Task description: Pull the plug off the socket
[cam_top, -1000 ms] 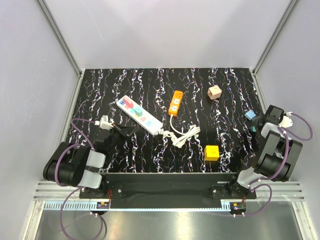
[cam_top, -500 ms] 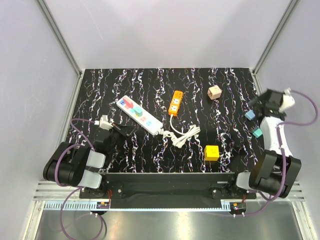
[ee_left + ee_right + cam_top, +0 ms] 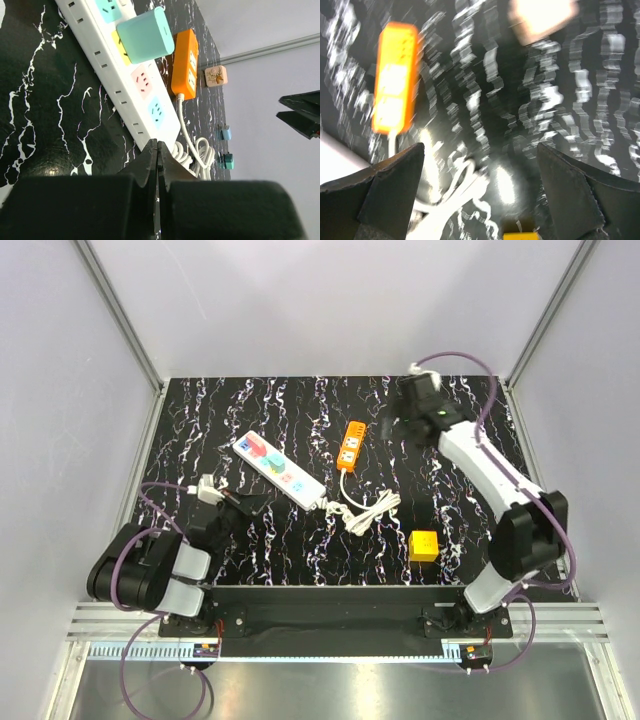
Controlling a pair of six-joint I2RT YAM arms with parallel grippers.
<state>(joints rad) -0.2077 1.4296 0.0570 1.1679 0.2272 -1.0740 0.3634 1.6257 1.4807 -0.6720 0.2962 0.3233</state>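
The socket [image 3: 280,469], a long white strip, lies slanted at the left-middle of the table, with a pink plug [image 3: 256,447] and a teal plug [image 3: 272,462] seated in it. The left wrist view shows the socket [image 3: 125,80] with the teal plug [image 3: 145,35] standing on it. My left gripper [image 3: 240,506] rests low near the socket's near end, shut and empty [image 3: 158,145]. My right gripper [image 3: 397,424] hangs open over the back middle, beside the orange strip; in its blurred wrist view the gripper [image 3: 479,150] has nothing between its fingers.
An orange power strip [image 3: 351,445] lies right of the socket, and a coiled white cord [image 3: 370,510] in front of it. A yellow cube [image 3: 423,545] sits near the front right. A pink cube [image 3: 540,17] lies at the back. Two small plugs [image 3: 227,147] lie far right.
My right arm has swung from the table's right edge to the back middle, and its jaws have opened wide. The left arm and the socket have not moved.
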